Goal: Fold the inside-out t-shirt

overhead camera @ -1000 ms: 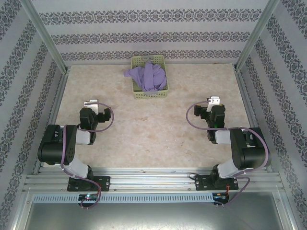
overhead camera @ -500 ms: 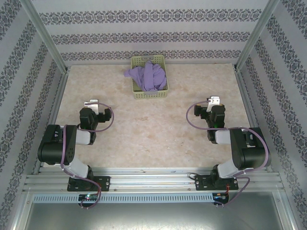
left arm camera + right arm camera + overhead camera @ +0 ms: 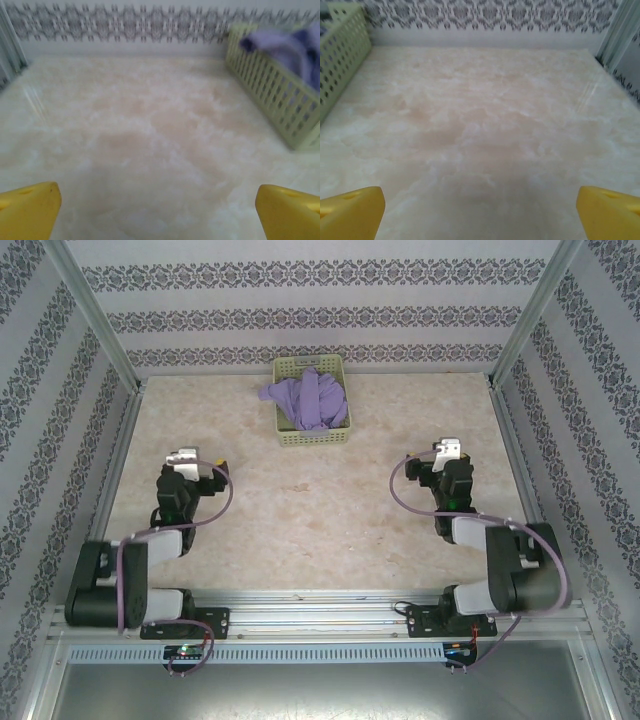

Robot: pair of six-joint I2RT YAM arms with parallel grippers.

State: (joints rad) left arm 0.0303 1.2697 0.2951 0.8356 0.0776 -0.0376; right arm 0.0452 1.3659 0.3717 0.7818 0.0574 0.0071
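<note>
Lying bunched in green basket point(image 3: 313, 437) at far edge of counter point(image 3: 300, 520): inside-out t-shirt point(image 3: 308, 400), cloth spilling over left rim. My left gripper point(image 3: 197, 456) and right gripper point(image 3: 440, 453) low over counter, well short of basket, jaws wide apart, empty. Left wrist view catches shirt above basket wall; right wrist view, basket corner.

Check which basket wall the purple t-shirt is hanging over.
The left wall, as the top view shows it: a fold of the inside-out t-shirt spills out over that rim of the basket. Along the near, far and right walls it stays inside.
</note>
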